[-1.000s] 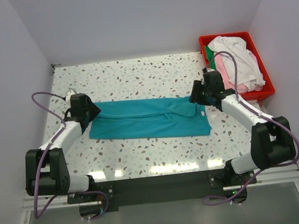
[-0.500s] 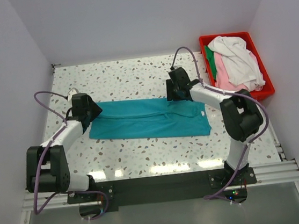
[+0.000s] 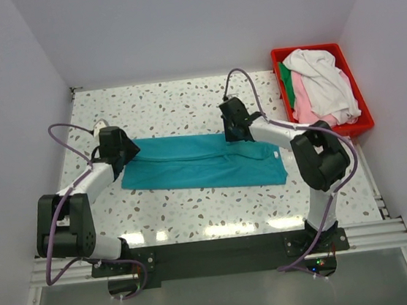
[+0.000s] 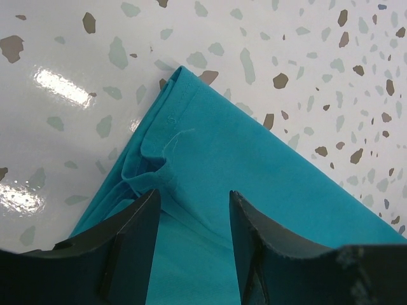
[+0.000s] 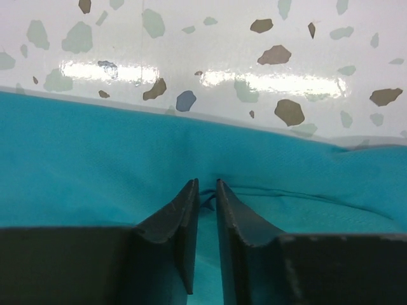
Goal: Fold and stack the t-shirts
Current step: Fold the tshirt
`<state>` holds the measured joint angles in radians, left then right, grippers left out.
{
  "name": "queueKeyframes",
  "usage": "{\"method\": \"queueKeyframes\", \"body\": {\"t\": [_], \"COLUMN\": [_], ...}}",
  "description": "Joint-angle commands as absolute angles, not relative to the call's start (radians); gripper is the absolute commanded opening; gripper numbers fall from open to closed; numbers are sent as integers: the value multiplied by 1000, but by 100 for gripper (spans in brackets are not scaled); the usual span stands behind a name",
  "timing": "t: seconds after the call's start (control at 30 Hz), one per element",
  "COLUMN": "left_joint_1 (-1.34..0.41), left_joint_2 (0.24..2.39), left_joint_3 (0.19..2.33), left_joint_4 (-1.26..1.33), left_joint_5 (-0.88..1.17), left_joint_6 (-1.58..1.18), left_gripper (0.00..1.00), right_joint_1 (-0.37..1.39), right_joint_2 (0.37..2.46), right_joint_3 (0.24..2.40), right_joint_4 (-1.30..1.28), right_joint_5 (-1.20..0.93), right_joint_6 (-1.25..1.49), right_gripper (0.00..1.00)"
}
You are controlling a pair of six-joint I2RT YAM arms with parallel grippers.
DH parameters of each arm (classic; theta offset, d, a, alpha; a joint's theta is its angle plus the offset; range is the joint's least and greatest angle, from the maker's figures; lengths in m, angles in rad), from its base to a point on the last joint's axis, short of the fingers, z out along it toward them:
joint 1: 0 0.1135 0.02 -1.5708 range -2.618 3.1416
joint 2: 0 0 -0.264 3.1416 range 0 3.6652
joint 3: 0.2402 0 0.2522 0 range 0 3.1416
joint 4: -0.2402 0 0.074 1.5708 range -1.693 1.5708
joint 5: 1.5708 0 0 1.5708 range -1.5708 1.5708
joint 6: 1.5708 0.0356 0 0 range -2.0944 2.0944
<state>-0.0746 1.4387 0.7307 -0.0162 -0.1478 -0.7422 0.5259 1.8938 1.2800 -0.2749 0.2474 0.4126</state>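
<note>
A teal t-shirt (image 3: 197, 164) lies as a long folded strip across the middle of the speckled table. Over its left end sits my left gripper (image 3: 118, 149). In the left wrist view that gripper (image 4: 194, 192) is open, its fingers straddling the teal cloth (image 4: 254, 171) close to a rumpled corner. At the strip's far edge, right of the middle, is my right gripper (image 3: 232, 131). Its jaws (image 5: 206, 182) are nearly together, pinching a small fold of the teal cloth (image 5: 95, 165). More t-shirts lie in the bin: white (image 3: 319, 73), pink (image 3: 302, 104) and dark green (image 3: 285, 77).
A red plastic bin (image 3: 309, 49) stands at the back right corner of the table (image 3: 169, 105), holding the heap of shirts. White walls close in on three sides. Both arm bases are bolted at the near edge.
My right arm has swung from the shirt's right end leftwards to its far edge, and its jaws have closed onto the cloth. The left gripper has barely moved.
</note>
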Motion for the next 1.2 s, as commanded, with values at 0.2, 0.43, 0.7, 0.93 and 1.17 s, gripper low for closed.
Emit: {"method": "queueKeyframes", "body": {"t": [0.2, 0.43, 0.7, 0.93, 1.17], "left_joint_1": [-78, -78, -78, -78, -78], "left_joint_2": [1440, 1436, 1431, 1428, 1437], "left_joint_3": [726, 709, 690, 686, 683], "left_joint_4": [37, 48, 58, 63, 74], "left_joint_5": [-143, -143, -138, -135, -127], "left_joint_6": [-756, -764, -765, -762, -767], "left_gripper": [51, 50, 50, 50, 50], "right_joint_1": [554, 615, 699, 726, 814], "right_joint_2": [1826, 1714, 1628, 1589, 1551], "right_joint_3": [1204, 1101, 1028, 1002, 901], "right_joint_4": [-236, -206, -192, -209, -169], "right_joint_5": [284, 310, 383, 420, 468], "right_joint_6": [451, 505, 546, 551, 617], "right_gripper": [0, 0, 0, 0, 0]}}
